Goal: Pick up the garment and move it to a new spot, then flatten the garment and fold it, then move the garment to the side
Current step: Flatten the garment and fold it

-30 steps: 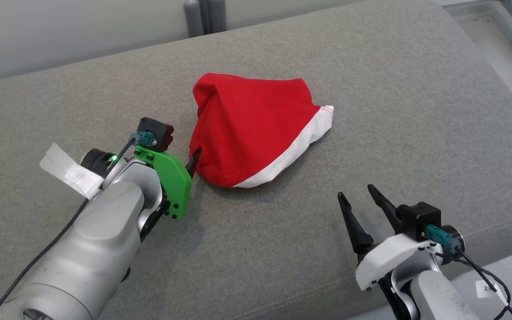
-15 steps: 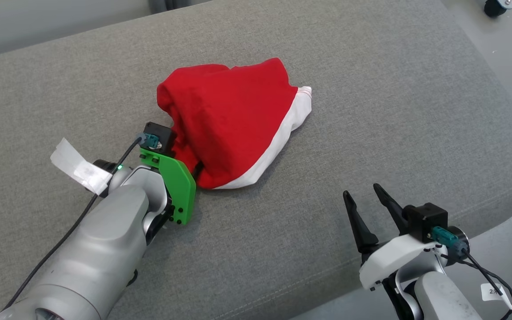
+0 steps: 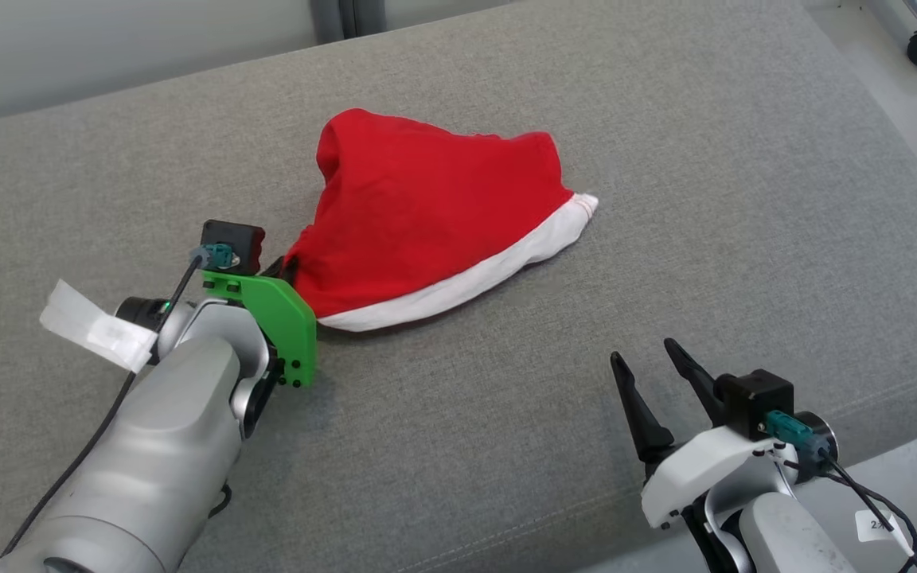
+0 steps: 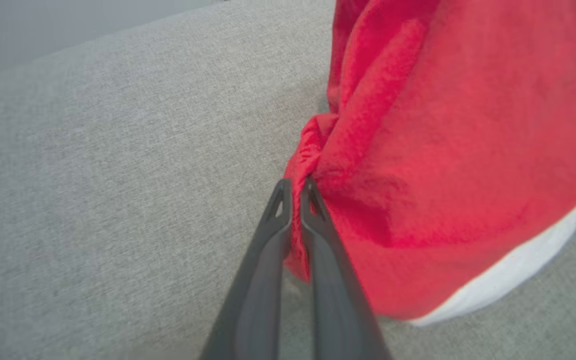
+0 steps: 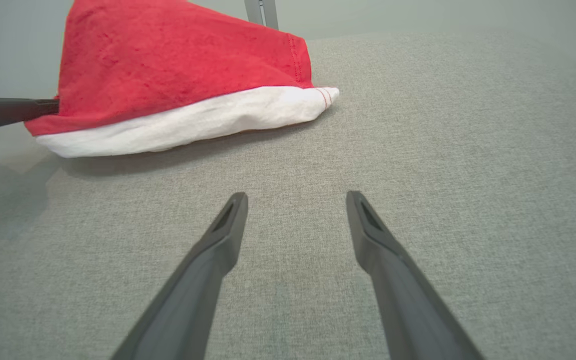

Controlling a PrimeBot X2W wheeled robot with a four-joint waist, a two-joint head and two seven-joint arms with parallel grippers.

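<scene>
The left hand (image 4: 296, 187) is pinched closed on the left edge of the red, white-banded garment (image 3: 435, 215), which is heaped midway across the grey cushion (image 3: 745, 199). The right hand (image 3: 644, 352) is spread open near the cushion's front edge, with bare fabric between it and the garment.

Head view looks down from above; both wrist views sit low, close, sharing the garment (image 3: 427, 223).

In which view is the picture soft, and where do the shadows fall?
Head view: sharp, even light, faint shadow below the garment on the grey cushion. Left wrist view: soft focus, the left fingers and the cloth look blurred. Right wrist view: clear, soft shadow under the white band.
</scene>
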